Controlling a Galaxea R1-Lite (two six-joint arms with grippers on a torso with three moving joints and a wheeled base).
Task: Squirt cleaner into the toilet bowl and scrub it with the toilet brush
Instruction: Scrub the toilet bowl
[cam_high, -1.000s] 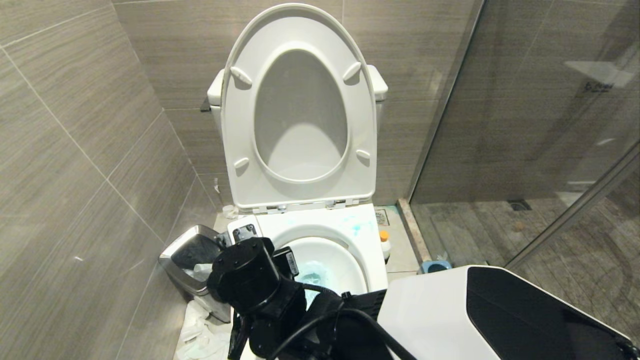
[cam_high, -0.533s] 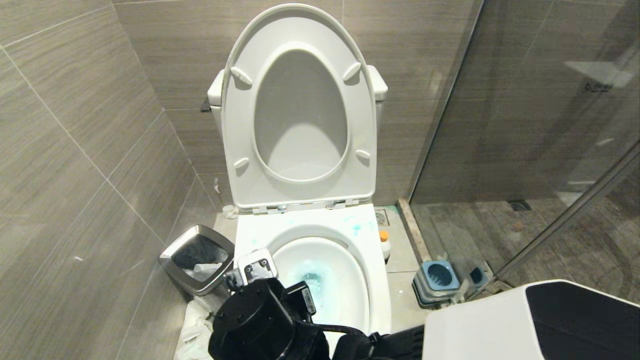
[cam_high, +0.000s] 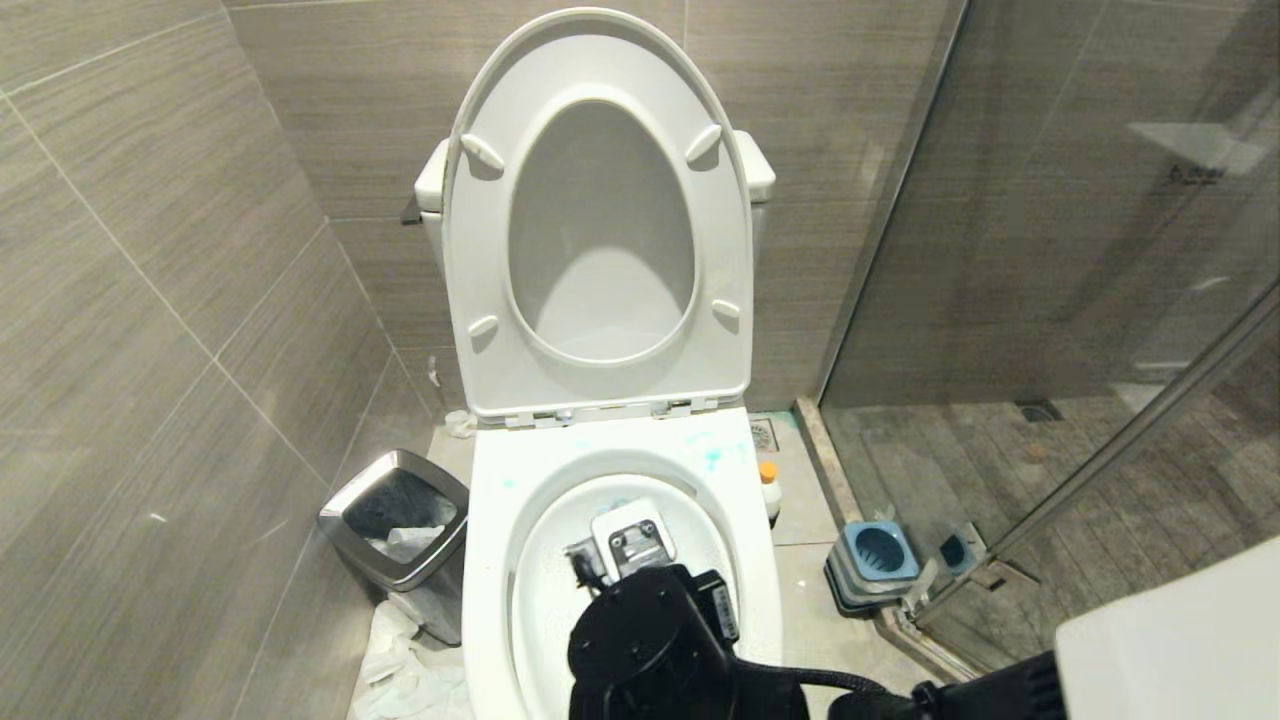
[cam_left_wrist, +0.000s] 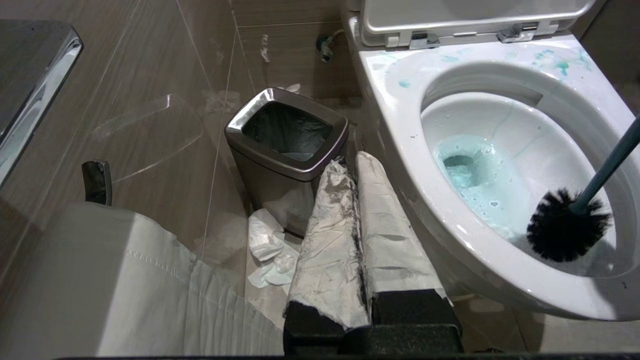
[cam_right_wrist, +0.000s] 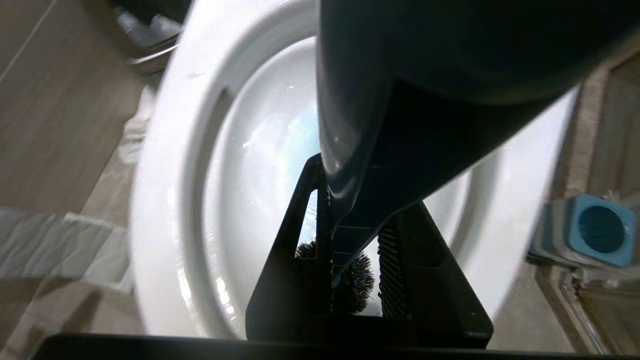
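The right gripper (cam_right_wrist: 350, 280), jaws nearly closed on the slate-blue handled toilet brush (cam_left_wrist: 570, 230), angles its black bristles into the glossy white ceramic toilet bowl (cam_left_wrist: 500, 280) to scrub the blue-tinted water

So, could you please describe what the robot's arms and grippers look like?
The right arm is matte black with a round housing, a small silver-white plate and a black cable. The right gripper has black ribbed fingers. The left gripper has black fingers wrapped in crumpled white covering.

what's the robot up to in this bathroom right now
The right gripper is shut on the toilet brush, whose black bristle head is down inside the toilet bowl, by the light blue water. The cleaner stands on the floor beside the toilet, and the empty brush holder sits farther right.
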